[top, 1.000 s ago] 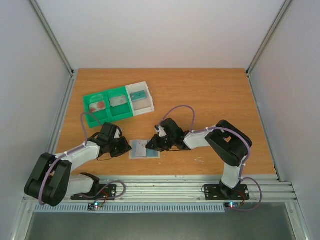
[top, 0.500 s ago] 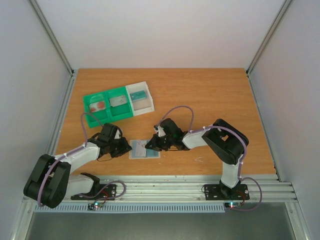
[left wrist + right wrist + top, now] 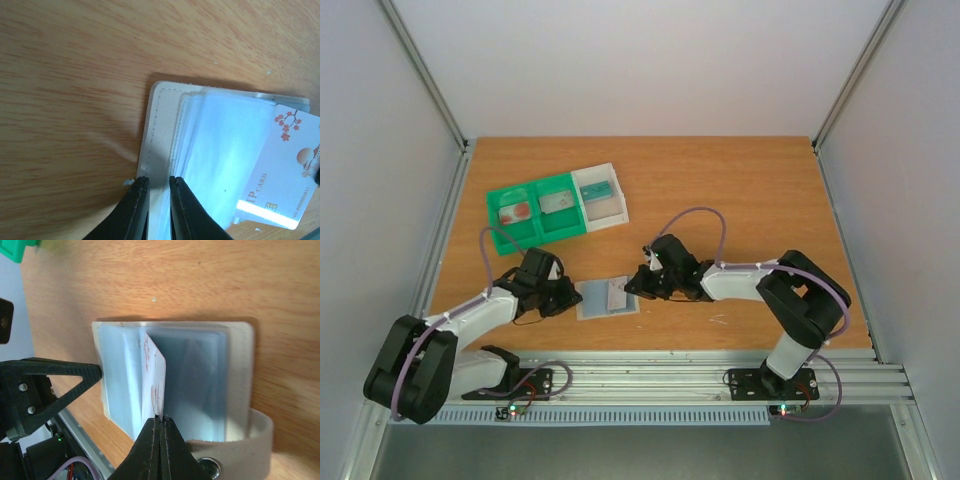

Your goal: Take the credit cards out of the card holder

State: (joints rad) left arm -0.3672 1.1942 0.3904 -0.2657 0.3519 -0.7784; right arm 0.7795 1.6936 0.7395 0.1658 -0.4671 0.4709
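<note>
The pale blue-grey card holder [image 3: 594, 301] lies open on the table between my two grippers. My left gripper [image 3: 157, 179] is slightly open at the stitched left edge of the card holder [image 3: 162, 130]. My right gripper [image 3: 160, 416] is shut on the corner of a white credit card [image 3: 155, 380] with red print. That card stands tilted up, partly out of a clear pocket of the card holder [image 3: 200, 375]. In the left wrist view the same credit card [image 3: 282, 167] sticks out past the holder's right side. From above, my right gripper [image 3: 632, 288] is at the holder's right edge and my left gripper [image 3: 567, 297] at its left.
A green-and-white three-compartment tray [image 3: 490, 222] stands at the back left. It holds a pink card [image 3: 516, 211], a grey card [image 3: 558, 202] and a teal card [image 3: 601, 188]. The holder's closing strap with its metal snap [image 3: 210, 468] curls beside my right fingers.
My right gripper has shut on the white card and drawn it to the right, part way out of the holder; the right arm drew back a little higher. The left gripper barely moved.
</note>
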